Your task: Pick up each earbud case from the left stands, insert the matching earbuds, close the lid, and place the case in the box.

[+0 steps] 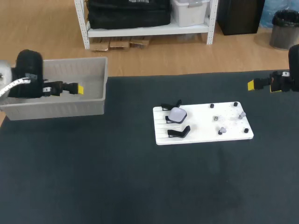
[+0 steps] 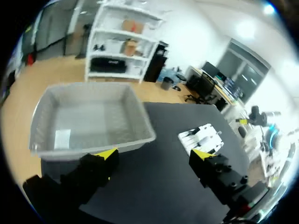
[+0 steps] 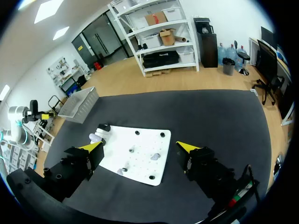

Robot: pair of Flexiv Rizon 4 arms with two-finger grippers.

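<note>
Looking down, head view: a dark table (image 1: 117,177) carries a grey box (image 1: 100,70) at its far left and a white board (image 1: 205,135) right of the middle.
Earbud case, head view: a pale earbud case (image 1: 177,114) rests among the black stands (image 1: 179,132) at the board's left end.
Earbuds, head view: the earbuds (image 1: 222,130) show as small pale bits among dark pegs (image 1: 236,104) on the board's right half, too small to detail.
Left gripper, head view: the left gripper (image 1: 80,88) hangs above the box's near side, well apart from the board.
Right gripper, head view: the right gripper (image 1: 251,85) hovers over the table's far right edge, apart from the board.
Left wrist view: the left gripper (image 2: 154,156) is spread wide with nothing between its fingers. The box (image 2: 140,112) lies just ahead and the board (image 2: 205,137) further off.
Right wrist view: the right gripper (image 3: 140,147) is spread wide and holds nothing. The board (image 3: 126,140) lies ahead of it, with the earbud case (image 3: 96,137) and stands (image 3: 103,127) at the end nearer the box (image 3: 79,105).
</note>
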